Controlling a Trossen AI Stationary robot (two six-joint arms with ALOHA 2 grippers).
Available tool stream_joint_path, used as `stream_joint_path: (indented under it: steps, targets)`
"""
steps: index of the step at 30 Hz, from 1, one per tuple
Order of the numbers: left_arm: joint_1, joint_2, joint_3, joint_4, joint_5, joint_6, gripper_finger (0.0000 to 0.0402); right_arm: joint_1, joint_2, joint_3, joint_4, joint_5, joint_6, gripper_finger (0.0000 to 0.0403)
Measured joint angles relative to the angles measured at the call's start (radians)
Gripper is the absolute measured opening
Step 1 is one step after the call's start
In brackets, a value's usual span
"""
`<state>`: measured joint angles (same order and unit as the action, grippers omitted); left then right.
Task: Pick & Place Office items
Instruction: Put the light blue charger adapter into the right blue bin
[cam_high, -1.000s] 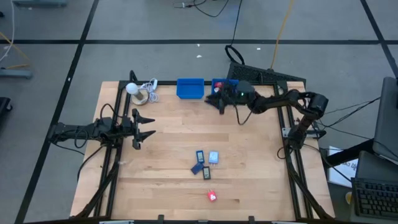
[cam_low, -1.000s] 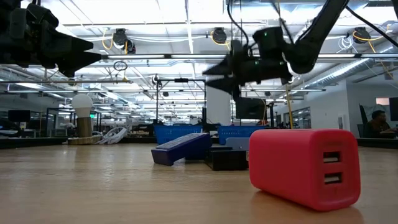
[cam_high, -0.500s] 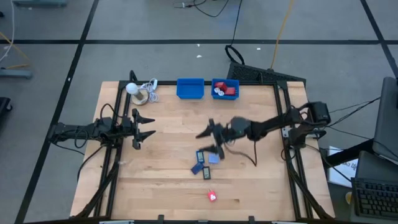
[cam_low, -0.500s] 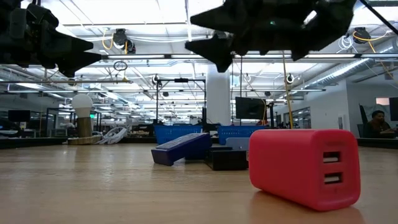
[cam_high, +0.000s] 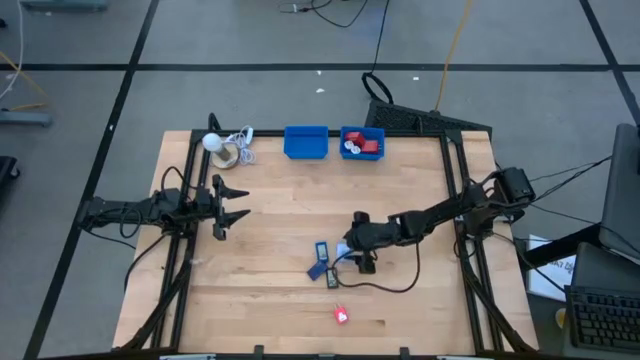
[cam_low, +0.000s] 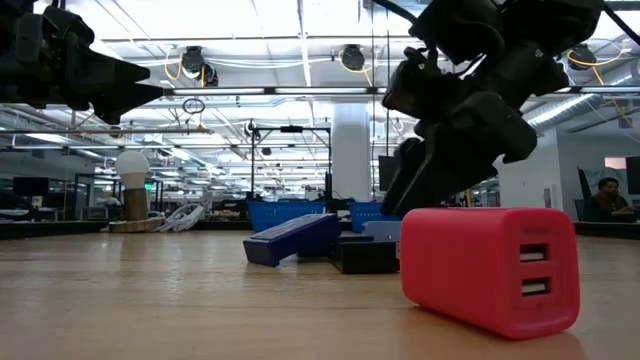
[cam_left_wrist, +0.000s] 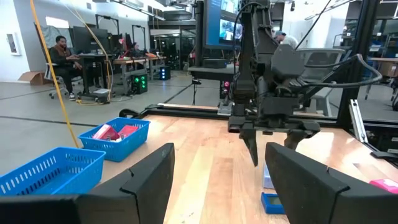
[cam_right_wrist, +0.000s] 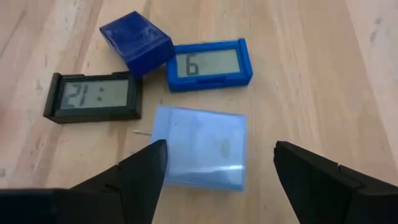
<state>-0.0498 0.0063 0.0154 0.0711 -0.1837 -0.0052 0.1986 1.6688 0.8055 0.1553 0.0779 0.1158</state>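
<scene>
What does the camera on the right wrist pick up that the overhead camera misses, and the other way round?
Only the right wrist view shows digits on two small displays, the blue-framed one and the black-framed one. Only the high view shows the two blue bins, the red block and the waiting left gripper at the table's left. Both show the right gripper, open, above the light blue block.

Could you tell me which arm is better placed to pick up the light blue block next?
The right. Its hand hangs open directly over the light blue block, fingers either side. The left hand waits open near the table's left edge, far from the pile.
</scene>
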Motion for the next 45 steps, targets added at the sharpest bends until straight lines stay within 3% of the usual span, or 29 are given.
stream_joint_path:
  steps: [3,13,18,25,34,40,45]
  targets:
    - [0.000,0.000,0.000,0.000,0.000,0.000,0.0255,-0.001,0.000,0.000,-0.005,-0.039,0.048,0.0280]
    - [0.000,0.000,0.000,0.000,0.000,-0.001,0.0255,-0.002,0.000,-0.001,0.000,-0.412,0.220,0.0277]
    - [0.000,0.000,0.000,0.000,0.000,-0.001,0.0255,-0.002,0.000,-0.001,0.008,-0.524,0.266,0.0276]
    - [0.000,0.000,0.000,0.000,0.000,0.000,0.0255,-0.001,0.001,-0.001,0.018,-0.605,0.263,0.0276]
    - [0.000,0.000,0.000,0.000,0.000,-0.002,0.0255,0.004,0.001,-0.001,0.200,-0.590,0.227,0.0276]
    - [0.000,0.000,0.000,0.000,0.000,0.000,0.0255,0.054,0.002,-0.001,0.168,-0.311,-0.081,0.0276]
    - [0.000,0.000,0.000,0.000,0.000,0.000,0.0255,0.076,0.002,-0.002,0.068,-0.219,-0.210,0.0276]
